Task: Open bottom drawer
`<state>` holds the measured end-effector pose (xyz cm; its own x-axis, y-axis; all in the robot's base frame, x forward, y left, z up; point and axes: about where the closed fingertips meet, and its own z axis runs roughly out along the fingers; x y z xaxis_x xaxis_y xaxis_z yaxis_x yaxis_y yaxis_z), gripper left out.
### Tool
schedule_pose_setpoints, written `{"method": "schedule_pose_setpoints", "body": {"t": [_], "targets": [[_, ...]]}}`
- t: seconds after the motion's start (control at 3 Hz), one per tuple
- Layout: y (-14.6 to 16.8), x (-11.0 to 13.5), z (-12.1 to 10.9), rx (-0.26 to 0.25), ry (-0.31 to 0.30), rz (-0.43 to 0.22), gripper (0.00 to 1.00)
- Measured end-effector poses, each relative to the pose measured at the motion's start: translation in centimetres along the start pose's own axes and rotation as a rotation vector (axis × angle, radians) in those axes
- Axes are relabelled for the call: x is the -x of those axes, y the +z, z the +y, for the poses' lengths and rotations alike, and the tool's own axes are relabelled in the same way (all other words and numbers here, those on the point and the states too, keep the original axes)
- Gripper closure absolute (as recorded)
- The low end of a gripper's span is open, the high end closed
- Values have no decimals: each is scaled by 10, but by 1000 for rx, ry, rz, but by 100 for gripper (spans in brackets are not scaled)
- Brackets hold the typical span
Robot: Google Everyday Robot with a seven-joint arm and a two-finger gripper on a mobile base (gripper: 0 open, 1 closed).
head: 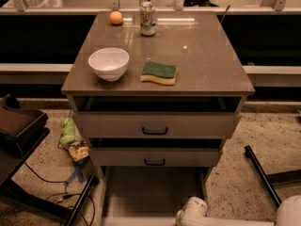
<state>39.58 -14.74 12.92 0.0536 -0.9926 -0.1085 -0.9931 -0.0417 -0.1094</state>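
The grey-beige cabinet [188, 46] has three drawers. The bottom drawer [155, 189] is pulled far out toward me, and its plain grey inside shows between its side walls; its front panel lies at the picture's lower edge. The mid drawer [155, 158] and the top drawer [155, 125], each with a black bar handle, stand slightly out. My gripper [190, 214] is out of view; the white rounded part at the bottom edge is a joint of the arm, by the front right corner of the bottom drawer.
On the cabinet top are a white bowl [108, 63], a green-and-yellow sponge [159, 73], a can [147, 19] and an orange ball [116, 17]. A snack bag [71, 136] lies on the floor at left by dark chair legs [80, 201]. A black bar [263, 173] lies at right.
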Motion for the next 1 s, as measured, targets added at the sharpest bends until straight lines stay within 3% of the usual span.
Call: {"method": "schedule_pose_setpoints", "body": {"t": [0.33, 1.0], "targets": [[1, 0, 1, 2, 0, 0, 4], [2, 0, 2, 4, 0, -1, 0]]}}
